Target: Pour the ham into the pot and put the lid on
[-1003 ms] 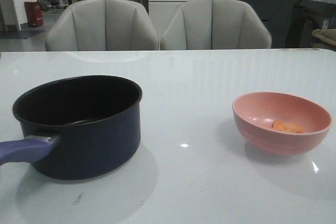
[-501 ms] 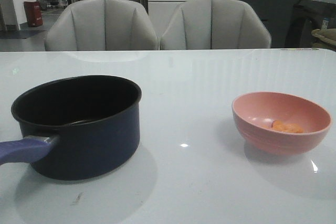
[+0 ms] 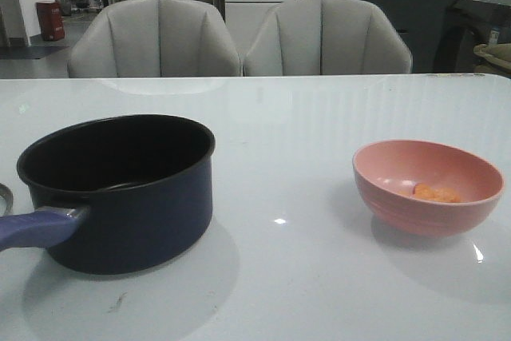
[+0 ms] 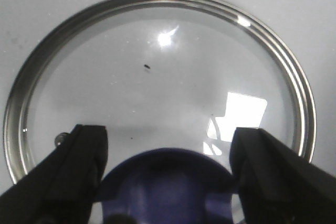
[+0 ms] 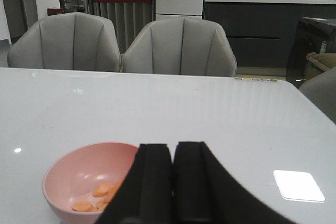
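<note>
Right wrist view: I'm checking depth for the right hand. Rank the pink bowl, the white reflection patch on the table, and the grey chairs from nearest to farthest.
1. Pink bowl, beside the shut right hand.
2. White reflection patch, on the table on the hand's other side.
3. Grey chairs, behind the table's far edge.
</note>
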Tool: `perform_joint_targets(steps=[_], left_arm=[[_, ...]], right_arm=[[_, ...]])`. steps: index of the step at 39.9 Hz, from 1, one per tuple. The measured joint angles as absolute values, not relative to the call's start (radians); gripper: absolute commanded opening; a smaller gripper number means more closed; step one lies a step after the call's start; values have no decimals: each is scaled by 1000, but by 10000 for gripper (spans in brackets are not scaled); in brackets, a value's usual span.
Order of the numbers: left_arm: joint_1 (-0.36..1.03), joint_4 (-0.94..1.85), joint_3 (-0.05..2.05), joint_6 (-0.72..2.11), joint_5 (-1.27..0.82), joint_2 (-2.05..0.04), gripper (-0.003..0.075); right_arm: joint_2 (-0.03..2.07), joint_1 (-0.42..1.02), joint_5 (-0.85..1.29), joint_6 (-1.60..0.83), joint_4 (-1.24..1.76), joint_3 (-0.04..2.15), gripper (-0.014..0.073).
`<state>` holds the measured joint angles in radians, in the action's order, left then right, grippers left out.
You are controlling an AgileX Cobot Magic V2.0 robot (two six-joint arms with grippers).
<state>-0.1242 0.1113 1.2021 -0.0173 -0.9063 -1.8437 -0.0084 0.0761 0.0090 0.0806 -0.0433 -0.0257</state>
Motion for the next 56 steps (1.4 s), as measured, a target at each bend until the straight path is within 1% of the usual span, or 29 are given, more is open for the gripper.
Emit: perform_joint_targets(steps=[9,16,23,32,36,43,49,56], left_arm=[[-124,120,1249,37,-974,-1839,512],[-124,120,1250,66,-992,-1736,512],[-124,126,1191,90,-966,-1548,512],[-124,147,1070,95,-902,-1231,512],[-104,147,994,95,-858,-1084,512],[-32,147,831,95,-745,-810,512],[51,134,697,95,-669,-620,508],[113,125,572,95,-616,-429,456]], right_arm=[[-8,76,13,81,-43,-26,142],[-8,76,13,81,-43,-26,142],[-8,76,14,81,-43,-26,142],[-8,76,14,81,-43,-26,142],[-8,76,14,81,-43,-26,142],[-8,76,14,81,-43,-26,142],[-8,76,14,81,-43,-26,142],[-8,76,14,81,-43,-26,142]])
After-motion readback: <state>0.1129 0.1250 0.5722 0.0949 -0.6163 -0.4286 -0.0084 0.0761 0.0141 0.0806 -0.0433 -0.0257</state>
